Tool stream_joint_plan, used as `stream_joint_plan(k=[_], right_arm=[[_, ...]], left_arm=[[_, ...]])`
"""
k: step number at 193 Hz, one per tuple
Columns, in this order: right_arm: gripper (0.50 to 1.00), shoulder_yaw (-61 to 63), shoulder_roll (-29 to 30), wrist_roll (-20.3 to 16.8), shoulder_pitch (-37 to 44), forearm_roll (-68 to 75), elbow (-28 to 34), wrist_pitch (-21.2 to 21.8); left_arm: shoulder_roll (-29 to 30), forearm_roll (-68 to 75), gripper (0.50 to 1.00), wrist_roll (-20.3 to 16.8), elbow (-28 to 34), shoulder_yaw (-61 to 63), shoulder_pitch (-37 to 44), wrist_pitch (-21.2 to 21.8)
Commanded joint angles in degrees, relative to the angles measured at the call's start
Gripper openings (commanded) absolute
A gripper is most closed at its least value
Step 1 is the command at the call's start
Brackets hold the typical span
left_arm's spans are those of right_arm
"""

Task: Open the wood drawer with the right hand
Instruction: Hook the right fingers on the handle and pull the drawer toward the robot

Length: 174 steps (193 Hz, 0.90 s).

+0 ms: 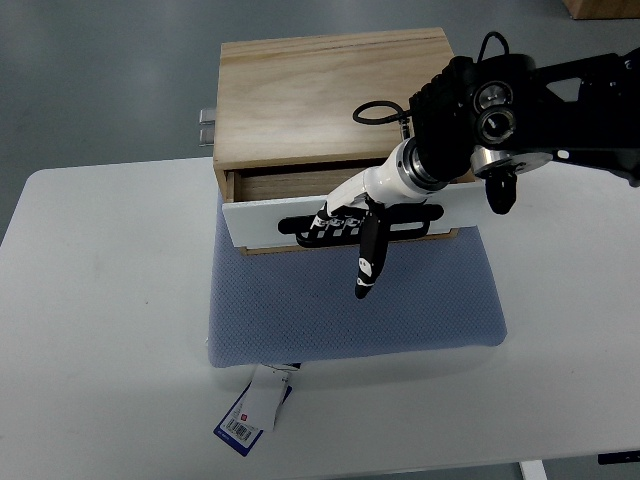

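Four fingers of the right hand hook the black handle of the wood drawer, barely open, on the desk; thumb loose; shallow hook could slip, or box slides on mat.

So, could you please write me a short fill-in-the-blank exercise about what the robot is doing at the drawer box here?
1. The right hand has its fingers hooked in the black ____ on the white drawer front.
2. The drawer of the wooden box is pulled partly ____.
3. The box stands on a ____ cushion on the white table.
4. A tag sticks out from the cushion's ____ edge.

Missing words: handle; open; blue; near
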Motion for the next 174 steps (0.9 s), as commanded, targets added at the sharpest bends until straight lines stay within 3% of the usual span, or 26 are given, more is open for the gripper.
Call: stream_joint_plan(k=[1,174], right_arm=[[0.944,0.00,-0.24,0.00,0.15,1.09,0.45,0.93],[0.944,1.93,-2.08,0.00,2.70,6.36,5.37,4.97]], left_arm=[[0.00,-0.02,1.000,0.00,0.03,0.00,-0.01,-0.01],[0.00,-0.02,1.000,0.00,0.38,0.09,-0.37,0.08]])
